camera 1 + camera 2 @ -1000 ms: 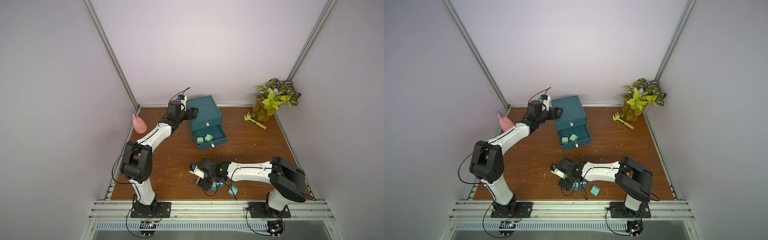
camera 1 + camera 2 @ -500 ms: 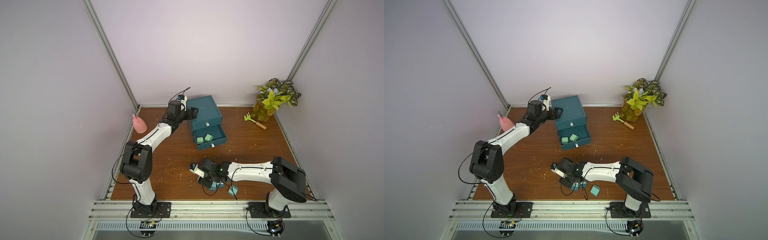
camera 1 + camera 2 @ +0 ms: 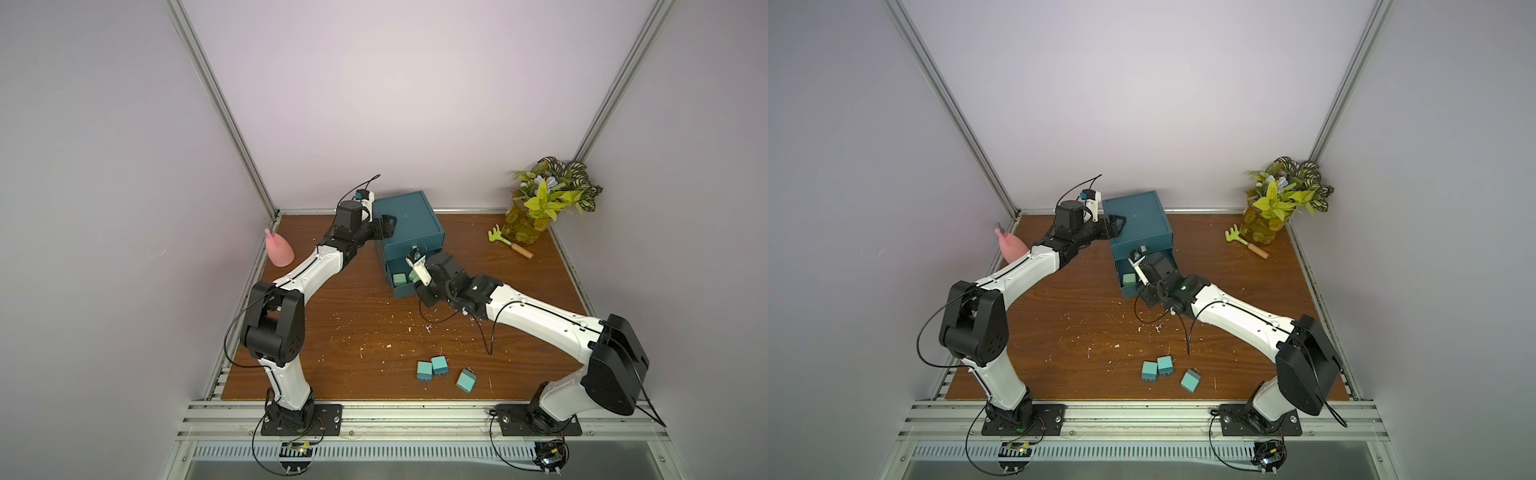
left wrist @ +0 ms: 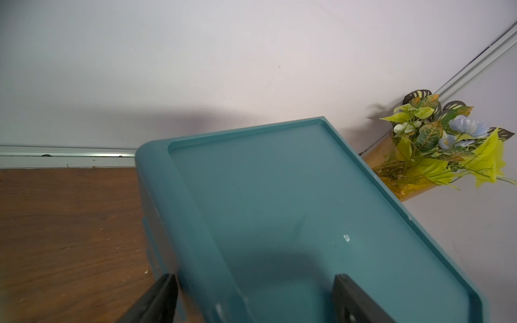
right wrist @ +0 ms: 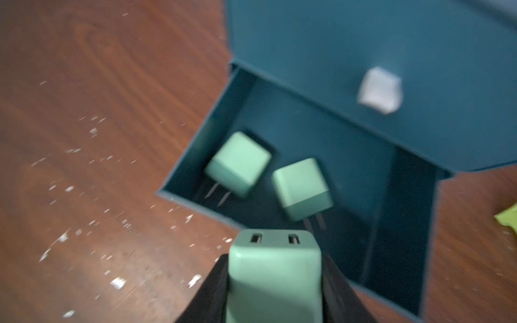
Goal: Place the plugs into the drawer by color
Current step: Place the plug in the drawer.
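The brown wooden surface [image 3: 332, 324] looked the same as a second earlier. My white-and-black right arm [image 3: 540, 320] was the big change. A second before, it had been folded low at the front of the surface. Now it stretched out to the dark teal plastic cabinet [image 3: 409, 220].

The white-and-black left arm [image 3: 307, 270] had not moved. The left end effector [image 4: 255, 276] sat at the cabinet's top edge with its jaws spread apart. One finger was outside the side wall and one over the lid, and I could make out nothing pinched between them.

The cabinet stood at the back of the surface as before, with one drawer [image 5: 195, 156] pulled out. It was the lower one.

The right end effector [image 5: 274, 260] was closed on a mint green cube plug [image 5: 272, 282]. It held the plug above the drawer's front wall, with the two-slot face pointing toward the drawer. Two more mint green plugs [image 5: 237, 165] [image 5: 302, 188] lay inside the drawer, prongs toward the front wall, as they had earlier.

With the arm gone from the front, three plugs showed there in a top view. One blue-teal cube plug [image 3: 424, 370] touched a second blue-teal plug [image 3: 439, 365]. A third blue-teal plug [image 3: 466, 381] lay just beside them, turned at an angle. White flecks [image 3: 426, 330] dotted the wood between them and the cabinet.
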`<state>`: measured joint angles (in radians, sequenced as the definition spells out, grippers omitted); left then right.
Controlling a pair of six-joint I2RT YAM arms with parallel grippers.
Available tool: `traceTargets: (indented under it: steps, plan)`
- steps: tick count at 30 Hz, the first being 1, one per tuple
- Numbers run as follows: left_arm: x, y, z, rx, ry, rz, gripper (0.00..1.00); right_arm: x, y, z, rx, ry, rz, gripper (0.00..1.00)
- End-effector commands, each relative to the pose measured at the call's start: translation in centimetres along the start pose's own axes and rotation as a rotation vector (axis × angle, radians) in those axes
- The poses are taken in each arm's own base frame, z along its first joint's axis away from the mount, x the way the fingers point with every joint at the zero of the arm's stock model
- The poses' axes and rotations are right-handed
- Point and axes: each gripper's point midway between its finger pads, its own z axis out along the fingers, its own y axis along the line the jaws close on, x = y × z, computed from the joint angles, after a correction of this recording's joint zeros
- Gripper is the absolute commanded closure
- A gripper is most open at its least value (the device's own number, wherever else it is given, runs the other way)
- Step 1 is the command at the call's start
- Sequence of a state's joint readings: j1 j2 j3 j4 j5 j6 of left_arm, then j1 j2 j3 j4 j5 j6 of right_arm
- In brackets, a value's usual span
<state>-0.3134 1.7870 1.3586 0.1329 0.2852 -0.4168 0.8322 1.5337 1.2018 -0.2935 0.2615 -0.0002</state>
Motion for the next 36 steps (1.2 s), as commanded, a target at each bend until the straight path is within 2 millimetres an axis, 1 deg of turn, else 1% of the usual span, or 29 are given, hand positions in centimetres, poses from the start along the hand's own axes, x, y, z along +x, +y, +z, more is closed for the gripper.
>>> traceTargets:
  steps: [1, 2, 5, 7, 9, 17, 22, 25, 30, 33, 36]
  plan:
    - [4.1, 1.2, 1.5, -0.033, 0.119, -0.017, 0.18, -2.4, -4.1, 0.3, 0.147, -0.023, 0.017, 0.79]
    - [4.1, 1.2, 1.4, -0.034, 0.118, -0.015, 0.18, -2.7, -4.9, 0.5, 0.17, -0.023, 0.031, 0.79]
    - [4.0, 1.3, 1.4, -0.04, 0.114, -0.009, 0.18, -3.5, -6.4, 1.4, 0.194, -0.026, 0.072, 0.79]
    - [4.0, 1.3, 1.4, -0.04, 0.115, -0.008, 0.17, -3.8, -6.8, 1.6, 0.194, -0.036, 0.096, 0.79]
    - [4.2, 1.3, 1.5, -0.037, 0.12, -0.012, 0.17, -3.6, -6.9, 2.1, 0.193, -0.03, 0.112, 0.79]
    - [4.2, 1.2, 1.4, -0.034, 0.121, -0.013, 0.18, -0.3, -8.2, 4.1, 0.258, 0.052, 0.133, 0.79]
    - [4.1, 1.3, 1.4, -0.036, 0.119, -0.009, 0.18, 0.7, -8.6, 4.6, 0.273, 0.07, 0.141, 0.76]
    - [4.1, 1.3, 1.4, -0.038, 0.12, -0.008, 0.17, 1.0, -8.7, 4.8, 0.271, 0.076, 0.147, 0.71]
    - [4.2, 1.4, 1.4, -0.043, 0.122, -0.004, 0.17, 1.1, -8.9, 4.6, 0.265, 0.072, 0.158, 0.59]
    - [4.4, 1.5, 1.5, -0.045, 0.126, -0.006, 0.18, 0.1, -8.9, 3.6, 0.248, 0.039, 0.171, 0.54]
    - [4.5, 1.5, 1.6, -0.044, 0.128, -0.007, 0.18, -1.6, -8.8, 1.7, 0.218, -0.03, 0.199, 0.47]
